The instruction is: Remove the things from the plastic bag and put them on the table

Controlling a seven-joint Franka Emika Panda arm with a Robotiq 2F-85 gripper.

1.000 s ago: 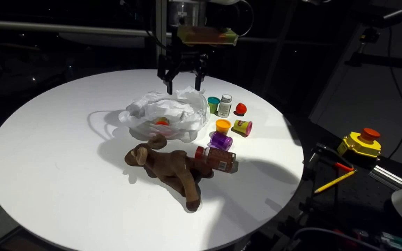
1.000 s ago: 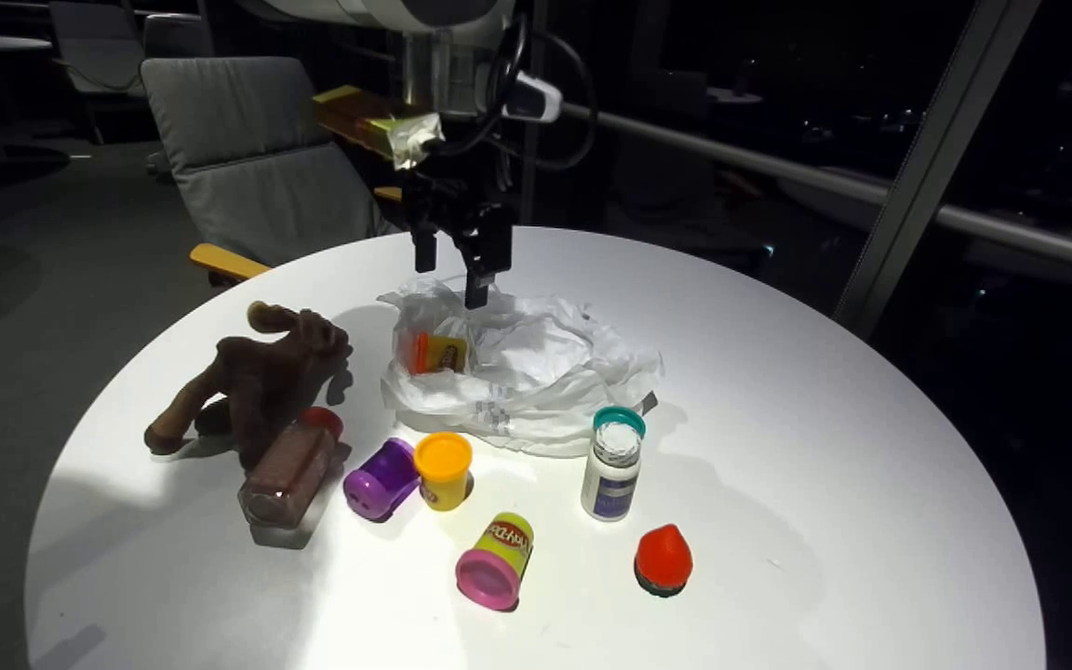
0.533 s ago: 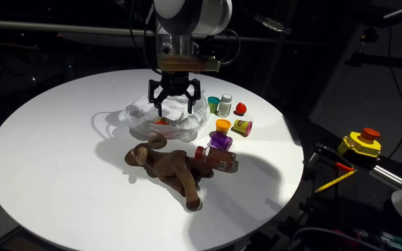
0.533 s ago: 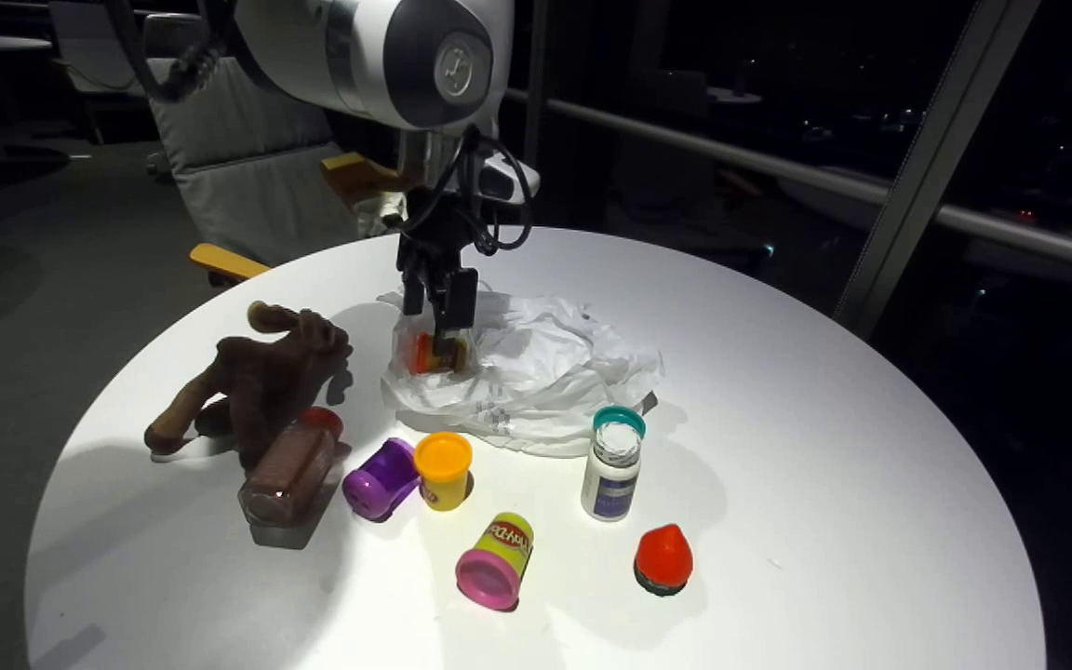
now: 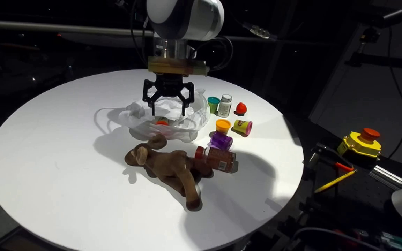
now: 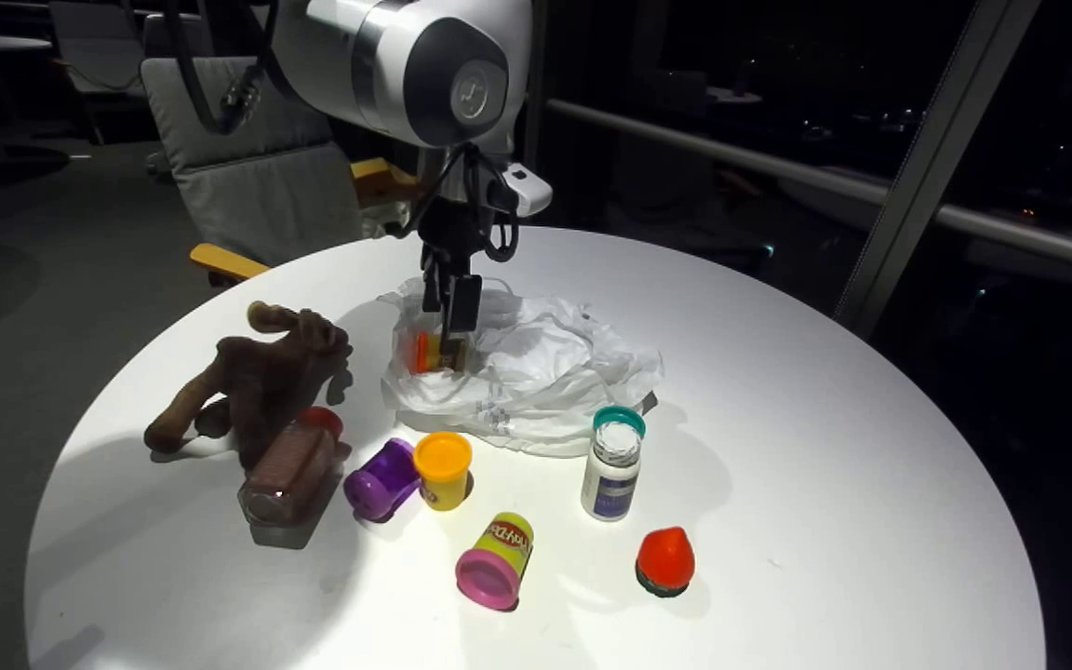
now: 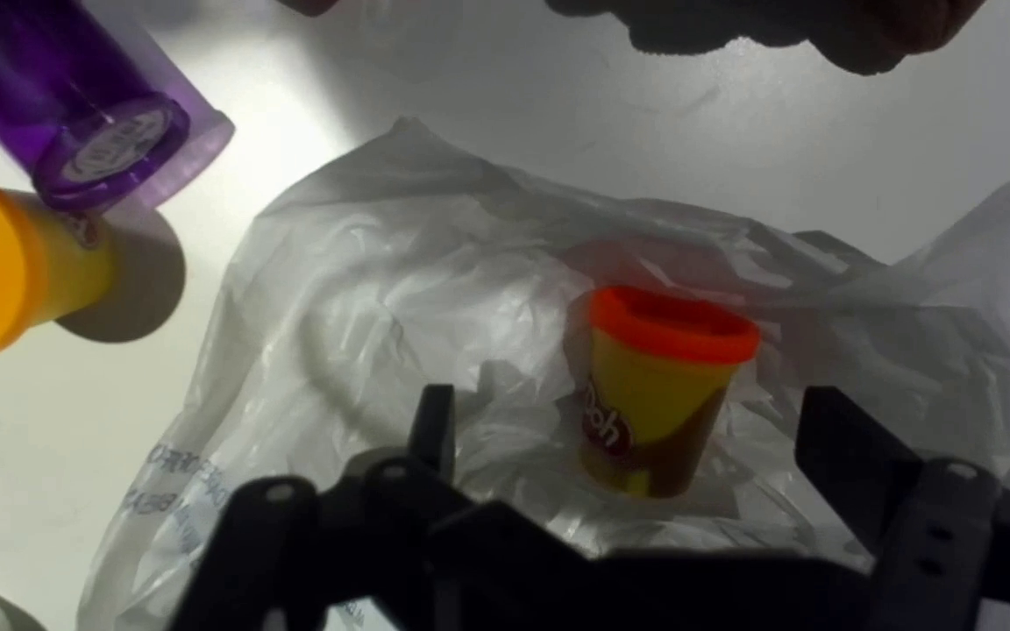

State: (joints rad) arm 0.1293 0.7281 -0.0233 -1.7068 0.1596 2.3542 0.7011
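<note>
The jaws are hovering spread above the plastic bag (image 6: 545, 372), presumably to straddle the red-lidded tub (image 7: 658, 394), which is lying inside it, just below and between them, seemingly awaiting a place on the tabletop (image 5: 65, 167).

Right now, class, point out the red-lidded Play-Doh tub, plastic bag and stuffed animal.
Red-lidded Play-Doh tub (image 7: 667, 399): in the wrist view, its yellow side.
Plastic bag (image 6: 555, 409): in an exterior view, its crumpled wall.
Stuffed animal (image 5: 173, 164): in an exterior view, its torso.
</note>
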